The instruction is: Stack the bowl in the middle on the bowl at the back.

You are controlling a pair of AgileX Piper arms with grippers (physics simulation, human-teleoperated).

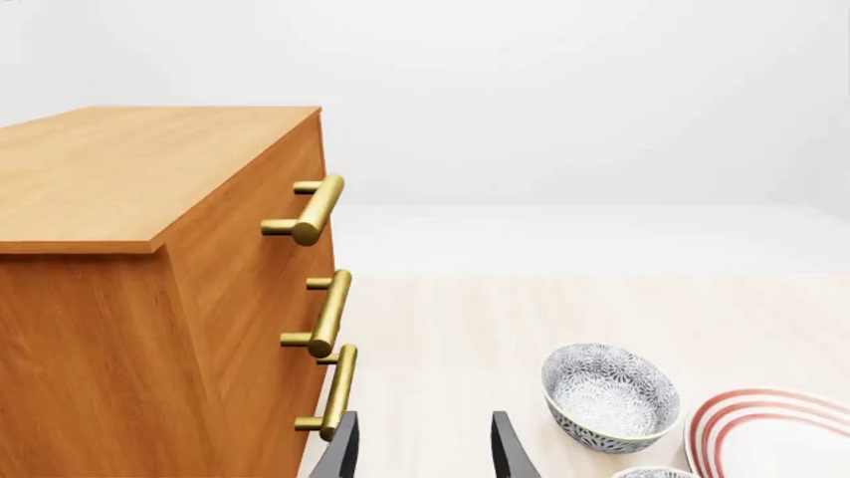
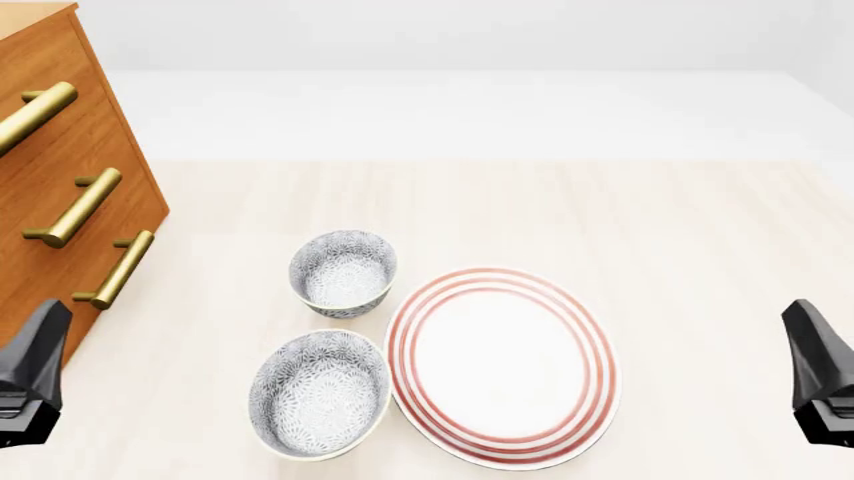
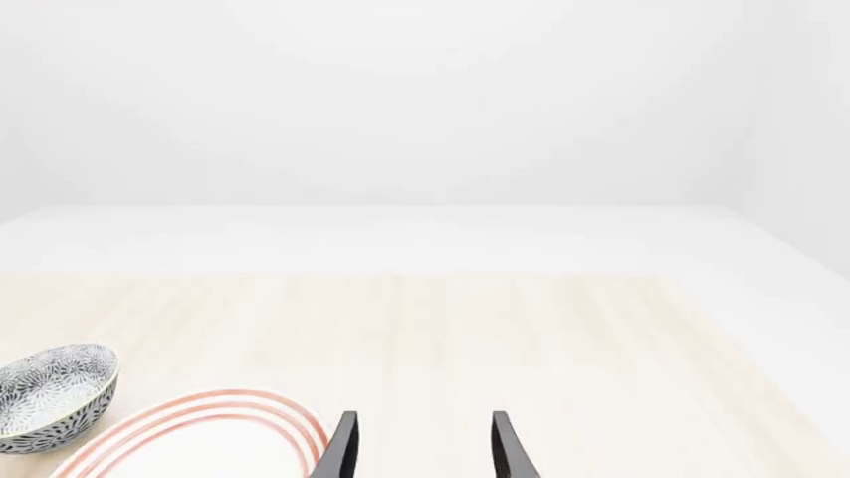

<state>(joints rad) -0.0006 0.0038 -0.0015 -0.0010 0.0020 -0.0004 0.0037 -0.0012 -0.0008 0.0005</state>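
Grippers L [image 1: 422, 448] & R [image 3: 422, 448] both parted, empty; middle bowl [image 2: 320, 395] sat near back bowl [image 2: 344, 272], unstacked, awaiting pickup.

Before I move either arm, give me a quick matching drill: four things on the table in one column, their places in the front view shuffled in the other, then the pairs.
Things:
1. wider bowl
2. deeper bowl
3. red-ringed plate
4. wooden drawer cabinet

Places:
A. far left, brass handles facing the bowls
B. right of both bowls
C. nearest the camera, left of the plate
D. behind the other bowl

Pairs: 1-C, 2-D, 3-B, 4-A
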